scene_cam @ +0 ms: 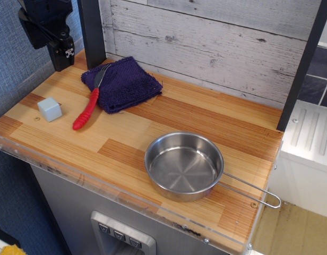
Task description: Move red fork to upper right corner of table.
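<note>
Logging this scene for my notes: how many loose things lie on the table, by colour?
Red: 1, the red fork
Purple: 1, the cloth
Pale grey: 1, the block
Silver: 1, the steel pan
Total: 4

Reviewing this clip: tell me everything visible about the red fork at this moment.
The red fork has a ribbed, bright red handle that looks like plastic and a silver metal head. It lies flat at the left part of the table, handle end pointing toward the front left, tines toward the back. Its metal end rests on the edge of the purple cloth; the handle lies on bare wood. A pale cube sits just to its left, apart from it. The gripper hangs above and behind, not touching it.
</note>
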Controlling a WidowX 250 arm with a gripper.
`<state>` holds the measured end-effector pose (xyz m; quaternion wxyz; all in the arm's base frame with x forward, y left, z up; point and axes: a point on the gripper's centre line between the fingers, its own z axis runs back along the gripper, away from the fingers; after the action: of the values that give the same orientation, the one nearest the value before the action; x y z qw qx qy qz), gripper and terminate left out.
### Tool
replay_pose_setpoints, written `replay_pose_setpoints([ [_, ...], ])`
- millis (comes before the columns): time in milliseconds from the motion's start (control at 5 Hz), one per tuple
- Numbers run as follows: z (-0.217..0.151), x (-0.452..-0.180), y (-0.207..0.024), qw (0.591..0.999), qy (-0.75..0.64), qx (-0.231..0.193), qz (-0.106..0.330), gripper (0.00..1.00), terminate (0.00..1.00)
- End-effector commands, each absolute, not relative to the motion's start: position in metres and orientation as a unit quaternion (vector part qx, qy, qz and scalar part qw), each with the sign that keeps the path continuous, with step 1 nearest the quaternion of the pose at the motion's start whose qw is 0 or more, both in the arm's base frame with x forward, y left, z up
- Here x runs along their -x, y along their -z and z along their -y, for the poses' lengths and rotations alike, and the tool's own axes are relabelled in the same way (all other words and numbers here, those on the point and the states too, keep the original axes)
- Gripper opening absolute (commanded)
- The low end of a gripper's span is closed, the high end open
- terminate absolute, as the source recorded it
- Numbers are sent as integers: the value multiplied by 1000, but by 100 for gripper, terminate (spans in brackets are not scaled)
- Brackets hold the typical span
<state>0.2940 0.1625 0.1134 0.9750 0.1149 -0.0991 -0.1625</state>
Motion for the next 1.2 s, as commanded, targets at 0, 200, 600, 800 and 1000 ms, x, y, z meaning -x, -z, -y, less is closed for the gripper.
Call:
replay_pose_setpoints([
  [0,-162,-294,-113,975,163,-115,99,100,0],
  [200,-153,-289,-105,979,147,-106,92,100,0],
  [600,-128,-283,-75,986,122,-82,81,100,0],
  [800,-128,-284,-65,987,112,-85,72,100,0],
  [1000,-134,-288,-58,988,99,-95,69,100,0],
])
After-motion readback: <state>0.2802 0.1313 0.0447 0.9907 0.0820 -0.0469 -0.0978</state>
